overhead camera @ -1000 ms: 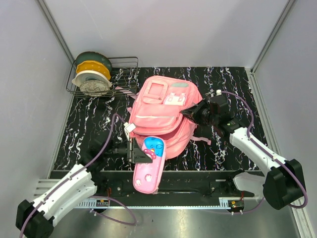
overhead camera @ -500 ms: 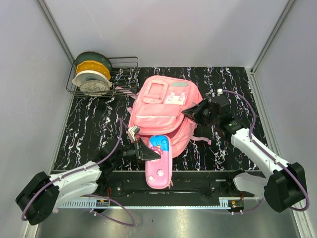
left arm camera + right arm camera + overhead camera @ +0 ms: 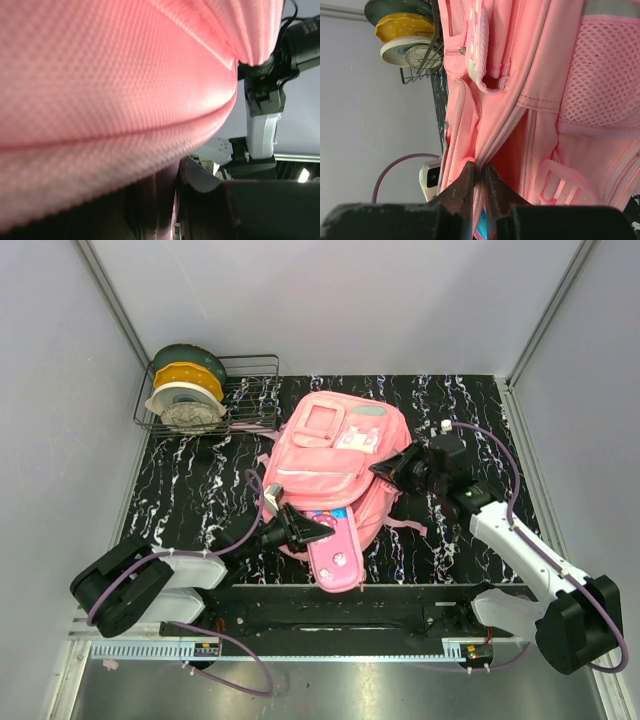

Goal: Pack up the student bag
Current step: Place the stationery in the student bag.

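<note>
Bag (image 3: 330, 455) pinched open by my right gripper (image 3: 380, 468); left gripper (image 3: 320, 530) clamps case (image 3: 340, 552) at its mouth; I'd push deeper next.

Far end of the pencil case (image 3: 338, 552) is tucked under the edge of the student bag (image 3: 325, 465), so no telling how deep it goes. The left wrist cam is basically useless: blurry pink fabric fills most of it, with just the right arm and the wall showing at the right. The right wrist view chops the bag off on three sides, and the right hand (image 3: 480, 171) fingertips sink into the zipper fold.
</note>
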Robot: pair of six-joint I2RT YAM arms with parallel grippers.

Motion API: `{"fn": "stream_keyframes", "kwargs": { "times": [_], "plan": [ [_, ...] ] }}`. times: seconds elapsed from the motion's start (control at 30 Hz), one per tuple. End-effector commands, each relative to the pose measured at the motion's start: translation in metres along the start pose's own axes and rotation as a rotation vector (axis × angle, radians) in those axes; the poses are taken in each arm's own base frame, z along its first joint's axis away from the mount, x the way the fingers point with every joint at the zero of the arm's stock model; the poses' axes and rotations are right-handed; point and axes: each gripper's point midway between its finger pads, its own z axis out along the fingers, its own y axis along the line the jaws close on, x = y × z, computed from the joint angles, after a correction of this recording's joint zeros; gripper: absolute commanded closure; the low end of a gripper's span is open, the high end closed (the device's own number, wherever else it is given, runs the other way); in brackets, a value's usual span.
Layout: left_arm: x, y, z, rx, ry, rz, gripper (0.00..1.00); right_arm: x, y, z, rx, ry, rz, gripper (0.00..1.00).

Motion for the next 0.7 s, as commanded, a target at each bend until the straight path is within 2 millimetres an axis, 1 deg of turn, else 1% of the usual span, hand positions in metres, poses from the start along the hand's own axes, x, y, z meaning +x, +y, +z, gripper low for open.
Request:
{"fn": "stream_keyframes", "kwargs": {
  "times": [0.0,0.03,0.07,0.1,0.13,0.17,0.2,0.23,0.27,0.3,0.33,0.37,0.4,0.43,0.47,0.5,0.53,0.57,0.6,0.67],
  "plan": [
    [-0.033,-0.073,0.016,0.226,-0.140,0.126,0.87,-0.014,0.075,-0.038,-0.246,-0.050,-0.083,1.00],
    [-0.041,-0.076,0.018,0.215,-0.188,0.176,0.87,-0.012,0.070,-0.039,-0.232,-0.045,-0.086,1.00],
    [-0.047,-0.070,0.022,0.166,-0.213,0.185,0.86,-0.010,0.065,-0.038,-0.215,-0.040,-0.091,0.99],
    [-0.053,-0.077,0.019,0.170,-0.254,0.239,0.79,-0.007,0.057,-0.037,-0.186,-0.029,-0.093,0.96],
    [-0.065,-0.077,0.018,0.149,-0.320,0.250,0.73,-0.004,0.050,-0.036,-0.171,-0.021,-0.099,0.95],
    [-0.070,-0.073,0.018,0.111,-0.344,0.254,0.66,-0.003,0.045,-0.035,-0.159,-0.018,-0.099,0.92],
    [-0.075,-0.081,0.013,0.128,-0.385,0.291,0.65,-0.002,0.040,-0.035,-0.147,-0.018,-0.096,0.89],
    [-0.081,-0.083,0.011,0.127,-0.425,0.291,0.65,0.001,0.032,-0.033,-0.131,-0.011,-0.087,0.84],
    [-0.084,-0.081,0.010,0.109,-0.442,0.289,0.63,0.004,0.028,-0.032,-0.125,-0.005,-0.084,0.79],
    [-0.087,-0.082,0.009,0.105,-0.459,0.295,0.63,0.007,0.025,-0.032,-0.121,0.010,-0.080,0.71],
    [-0.088,-0.080,0.010,0.087,-0.458,0.291,0.63,0.010,0.026,-0.034,-0.133,0.020,-0.097,0.70],
    [-0.090,-0.080,0.014,0.070,-0.456,0.290,0.63,0.015,0.022,-0.034,-0.142,0.036,-0.100,0.67],
    [-0.091,-0.076,0.017,0.054,-0.452,0.286,0.63,0.020,0.028,-0.038,-0.187,0.062,-0.113,0.60],
    [-0.090,-0.074,0.020,0.051,-0.443,0.277,0.63,0.025,0.031,-0.044,-0.217,0.075,-0.125,0.57],
    [-0.090,-0.078,0.021,0.078,-0.446,0.268,0.63,0.029,0.032,-0.049,-0.238,0.089,-0.133,0.52],
    [-0.091,-0.074,0.023,0.081,-0.446,0.239,0.63,0.038,0.039,-0.057,-0.290,0.130,-0.153,0.50],
    [-0.091,-0.076,0.023,0.100,-0.446,0.226,0.63,0.045,0.037,-0.065,-0.308,0.148,-0.166,0.50],
    [-0.091,-0.082,0.022,0.135,-0.449,0.222,0.63,0.050,0.033,-0.070,-0.304,0.167,-0.167,0.49],
    [-0.092,-0.080,0.023,0.135,-0.453,0.217,0.63,0.061,0.026,-0.075,-0.291,0.215,-0.160,0.49],
    [-0.093,-0.083,0.026,0.134,-0.454,0.222,0.63,0.073,0.012,-0.087,-0.289,0.245,-0.143,0.49]
  ]
}}
